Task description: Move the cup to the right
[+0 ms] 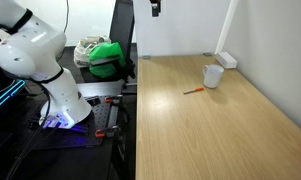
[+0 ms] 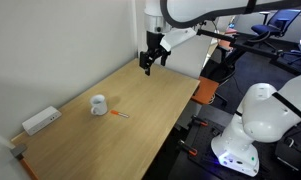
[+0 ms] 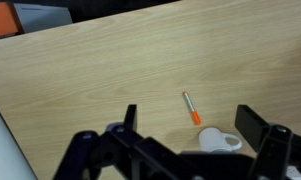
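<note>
Tool (image 3: 190,114) hanging over the tabletop (image 3: 90,70), fingers (image 3: 252,122) spread wide, gripping nothing.
I see the cup (image 3: 222,142) standing on the wood low in my wrist view, just beside the orange pen (image 3: 192,108); both exterior views show my tool high, well apart from it.

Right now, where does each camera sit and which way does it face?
Exterior view: beside the robot base, looking along the table at the cup.
Exterior view: on the base's other side, looking over the table at the arm and open pincer.
Wrist view: looking down at the pen, pincer fingers in frame.
All three share cup and pen.
</note>
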